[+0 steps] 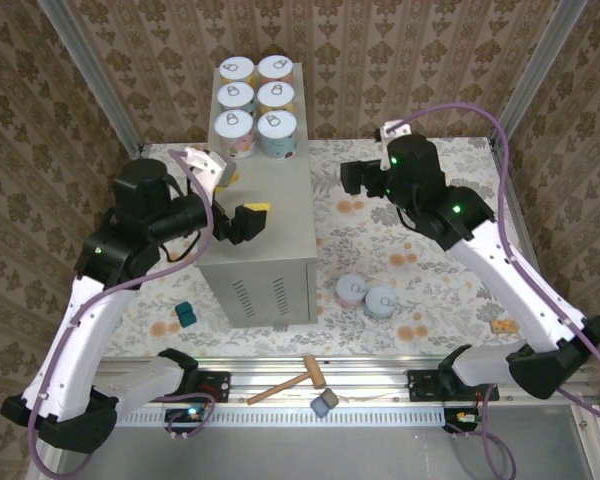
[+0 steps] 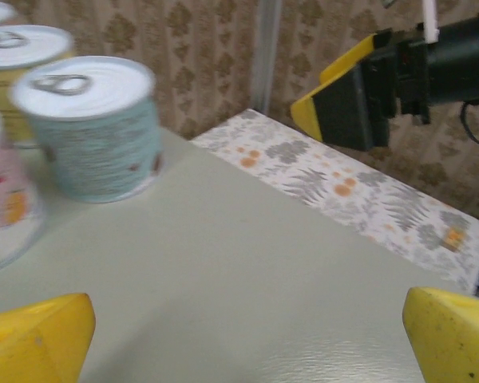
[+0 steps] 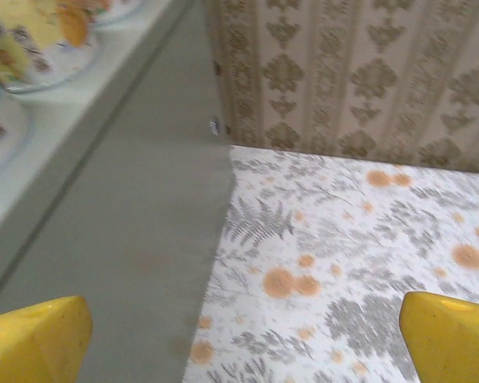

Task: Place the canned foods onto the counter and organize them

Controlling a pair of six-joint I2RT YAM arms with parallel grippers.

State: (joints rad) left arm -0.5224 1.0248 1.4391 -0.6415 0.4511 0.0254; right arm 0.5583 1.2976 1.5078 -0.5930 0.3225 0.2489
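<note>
Currently, stock and hazards as I read them from the console:

- Counter (image 1: 280, 215): tall box, near half of its top bare. Six cans (image 1: 234, 95) stand at its far end in two rows of three, packed close.
- Floor cans (image 1: 352, 290): two, upright on the floral floor (image 1: 430, 230) to the right of the counter, touching or just beside each other. I judge these are what remains to place.
- Left end effector (image 1: 228, 192): fingers spread wide, empty, hanging over the bare counter top just short of the teal can (image 2: 96, 132).
- Right end effector (image 1: 372, 160): fingers spread wide, empty, above the floor beside the counter's right wall and well away from the floor cans.

Risks, as judgements:

1. The floor cans sit so close that wide fingers could straddle both. One finger might also land on a lid, tip that can and send it rolling.
2. A can lifted from floor level has to clear the counter's upper edge. Too low a path clips that edge and could twist the can in the grip.
3. The left arm occupies the free half of the top. If I bring the right arm in while it is there, the two could collide.
4. A careless forward move of the left end effector pushes the teal can into its neighbours and spoils the rows.
5. Setting a new can too near the counter's edge risks it toppling off.
</note>
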